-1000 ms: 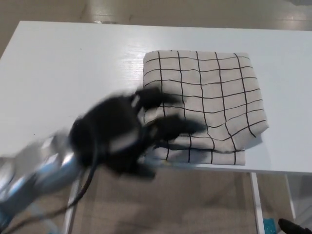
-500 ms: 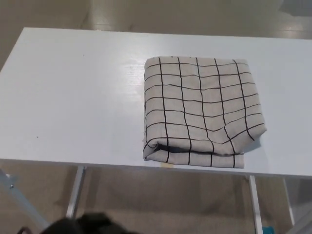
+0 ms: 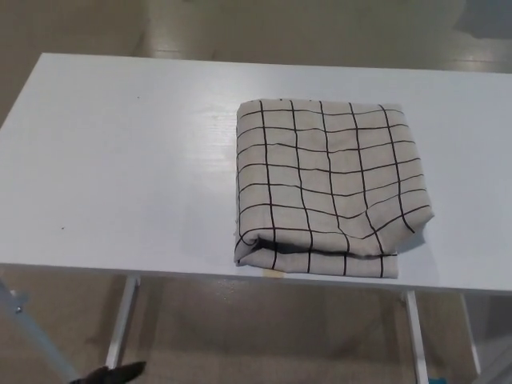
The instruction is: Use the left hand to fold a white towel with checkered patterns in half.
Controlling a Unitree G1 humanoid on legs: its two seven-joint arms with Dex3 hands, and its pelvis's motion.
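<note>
The towel (image 3: 328, 186) lies folded in half on the table (image 3: 120, 160), toward 3 o'clock by the near edge, so the job looks done, and I cannot tell how either robot hand is, since only a dark bit shows at 7 o'clock.

The towel (image 3: 330, 186) lies folded on the table (image 3: 120, 168), right of the table's middle and close to its near edge, with its layered edges facing that near edge. The table's left half lies bare beside it. Below the near edge, table legs (image 3: 122, 320) stand on the floor (image 3: 264, 328).
</note>
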